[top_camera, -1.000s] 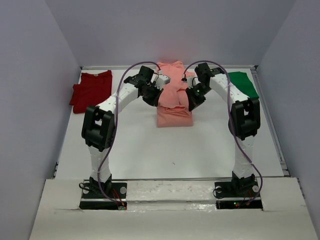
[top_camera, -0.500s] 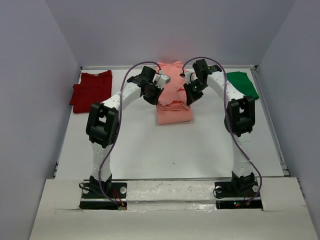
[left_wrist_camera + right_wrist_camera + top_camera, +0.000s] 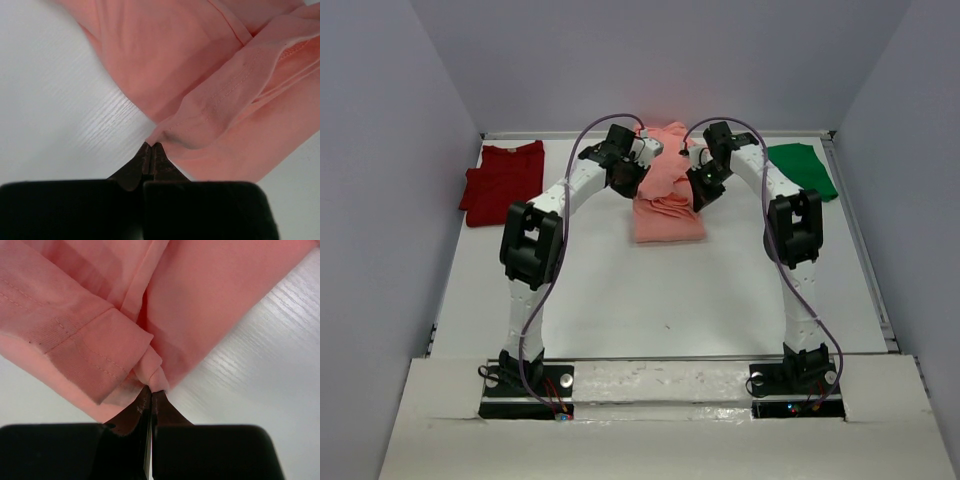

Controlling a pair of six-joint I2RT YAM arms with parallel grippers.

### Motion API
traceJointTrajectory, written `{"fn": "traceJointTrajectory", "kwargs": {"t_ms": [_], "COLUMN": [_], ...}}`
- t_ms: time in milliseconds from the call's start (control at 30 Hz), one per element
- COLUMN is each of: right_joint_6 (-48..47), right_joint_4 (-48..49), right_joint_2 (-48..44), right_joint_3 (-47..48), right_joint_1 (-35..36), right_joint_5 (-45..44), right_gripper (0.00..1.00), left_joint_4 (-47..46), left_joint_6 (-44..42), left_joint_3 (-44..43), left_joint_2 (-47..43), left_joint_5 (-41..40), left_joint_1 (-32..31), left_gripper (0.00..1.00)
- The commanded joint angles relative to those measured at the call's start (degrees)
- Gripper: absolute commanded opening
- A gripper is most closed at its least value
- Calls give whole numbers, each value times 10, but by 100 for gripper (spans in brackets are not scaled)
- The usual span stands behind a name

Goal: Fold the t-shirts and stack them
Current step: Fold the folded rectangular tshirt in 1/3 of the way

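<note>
Shifted toward the far wall over the last second, with both arms reared steeper, and dragged the salmon-pink t-shirt point(image 3: 667, 212) along, leaving its near hem farther from the bases than before. Well off to the left of the left tool point(image 3: 151, 151): dark red t-shirt point(image 3: 503, 180), spread flat on the white tabletop point(image 3: 650, 300), touching neither tool. At the left tool: closed all the way, tips pinched on a small fold at the pink cloth's left edge, with a stitched hem band running up and right from the pinch in the left wrist view. Between the two tools: salmon-pink t-shirt, bunched into a narrow lengthwise strip, creased and doubled over itself. At the right tool point(image 3: 150, 394): likewise fully closed, nipping a folded corner at the cloth's right edge, with a stitched sleeve hem just left of the tips. Well to the right of the right tool: bright green t-shirt point(image 3: 802, 170), lying apart near the tabletop's right rim.
</note>
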State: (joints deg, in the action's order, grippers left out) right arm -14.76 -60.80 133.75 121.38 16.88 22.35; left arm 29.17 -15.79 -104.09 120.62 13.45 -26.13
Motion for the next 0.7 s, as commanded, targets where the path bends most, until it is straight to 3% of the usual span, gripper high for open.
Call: {"fn": "traceJointTrajectory", "kwargs": {"t_ms": [0, 233, 667], "right_joint_6": [4, 11, 16], "right_joint_4": [21, 42, 31], "right_joint_2": [1, -2, 45], "right_joint_3": [29, 24, 96], "right_joint_1": [-4, -4, -4], "right_joint_5": [-25, -58, -71], "right_gripper": [0, 0, 0], "left_joint_4": [-7, -3, -11], "left_joint_6": [-5, -6, -16], "left_joint_3": [-33, -59, -98], "left_joint_2": [6, 23, 52], "left_joint_5": [-11, -19, -51], "left_joint_1": [3, 3, 2], "left_gripper": [0, 0, 0]}}
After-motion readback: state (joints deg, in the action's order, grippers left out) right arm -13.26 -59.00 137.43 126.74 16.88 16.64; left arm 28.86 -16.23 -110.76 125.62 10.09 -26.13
